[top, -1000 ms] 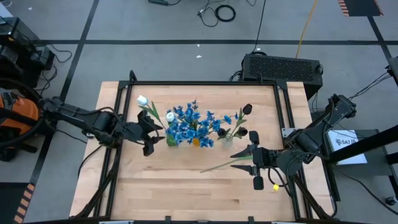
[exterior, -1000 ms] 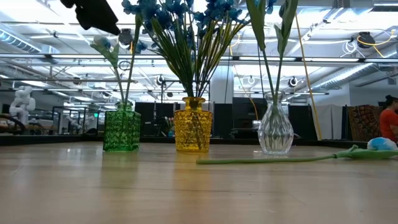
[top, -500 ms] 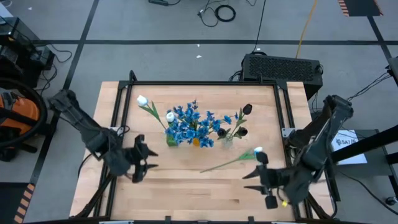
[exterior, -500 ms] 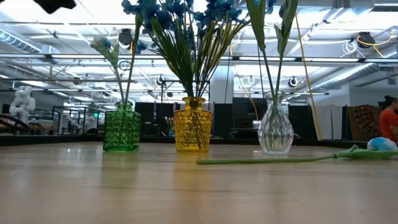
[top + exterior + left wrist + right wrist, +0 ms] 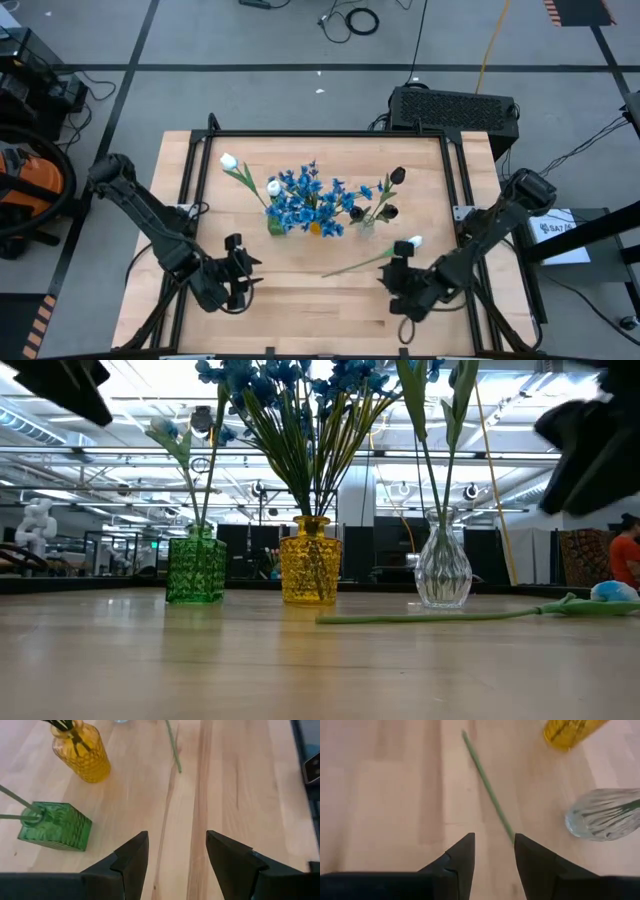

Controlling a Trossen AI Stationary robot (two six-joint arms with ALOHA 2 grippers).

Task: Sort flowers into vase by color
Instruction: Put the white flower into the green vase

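Note:
Three vases stand in a row mid-table: a green vase (image 5: 275, 226) with two white tulips (image 5: 229, 161), a yellow vase (image 5: 316, 229) full of blue flowers (image 5: 310, 197), and a clear vase (image 5: 365, 226) with dark buds (image 5: 397, 175). One white-budded flower (image 5: 413, 242) lies flat on the table, its stem (image 5: 487, 790) running toward the near left. My right gripper (image 5: 396, 276) hovers open over the stem's bud half, and the stem passes under its fingers (image 5: 535, 860). My left gripper (image 5: 240, 276) hangs open above bare wood, nearer than the green vase (image 5: 55, 827).
Bare wood fills the table's near half (image 5: 320, 310). A black frame rims the table (image 5: 330, 133). In the low view, the arms show only as dark shapes high at the upper left (image 5: 60, 385) and upper right (image 5: 590, 450). A person stands far off in the room (image 5: 628, 555).
My left gripper has drawn away from the green vase toward the table's near edge and come down. My right gripper has sunk toward the table and tipped further downward, ending over the lying flower's stem. The flowers and vases have kept their places.

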